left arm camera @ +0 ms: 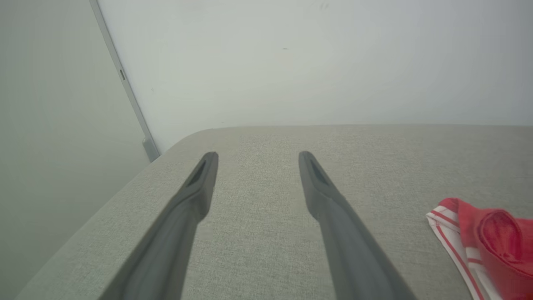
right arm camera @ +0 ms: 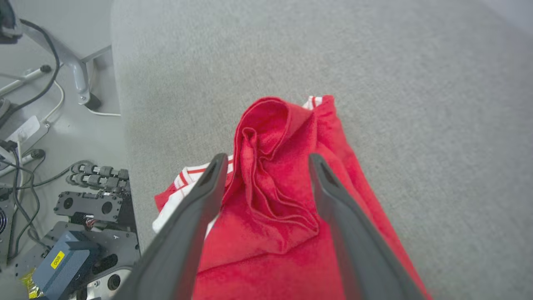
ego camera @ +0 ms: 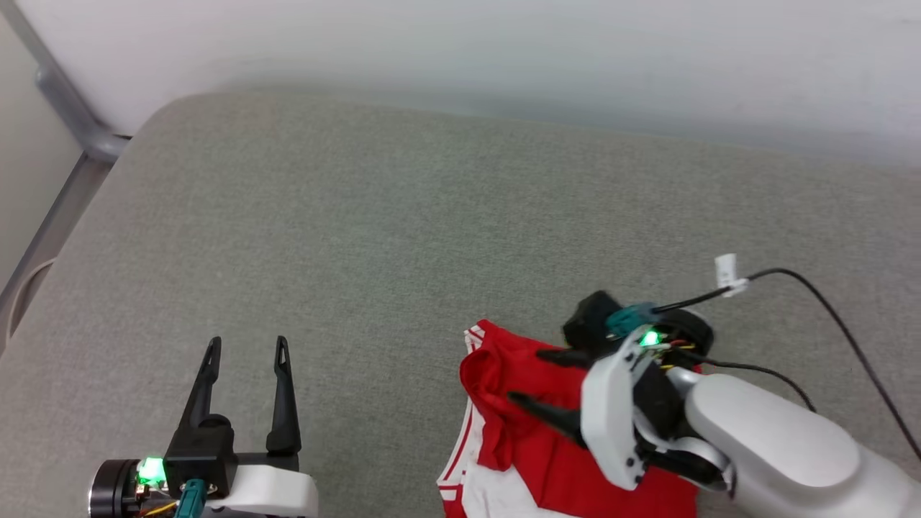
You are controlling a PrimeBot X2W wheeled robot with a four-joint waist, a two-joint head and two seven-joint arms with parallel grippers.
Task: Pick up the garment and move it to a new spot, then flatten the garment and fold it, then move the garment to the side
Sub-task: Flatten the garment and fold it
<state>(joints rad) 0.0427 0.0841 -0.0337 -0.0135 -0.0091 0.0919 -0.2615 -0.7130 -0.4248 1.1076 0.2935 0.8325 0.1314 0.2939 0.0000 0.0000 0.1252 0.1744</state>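
Note:
The garment (ego camera: pixel 529 450), red with white striped trim, lies crumpled on the grey cloth-covered table (ego camera: pixel 432 216) at the near right. My right gripper (ego camera: pixel 525 375) hovers just over its bunched upper end, fingers spread and open. In the right wrist view the right gripper (right arm camera: pixel 268 158) straddles a raised fold of the garment (right arm camera: pixel 283 125) without pinching it. My left gripper (ego camera: pixel 247 344) stands open at the near left over bare table, well left of the shirt. The left wrist view has the left gripper (left arm camera: pixel 258 156) open, with the garment (left arm camera: pixel 495 237) at the far right edge.
A pale wall runs behind the table, and a grey metal frame bar (ego camera: pixel 72 122) stands at the far left corner. A black cable (ego camera: pixel 842 324) loops from my right wrist. Off the table's edge, the floor holds cables and equipment (right arm camera: pixel 62 208).

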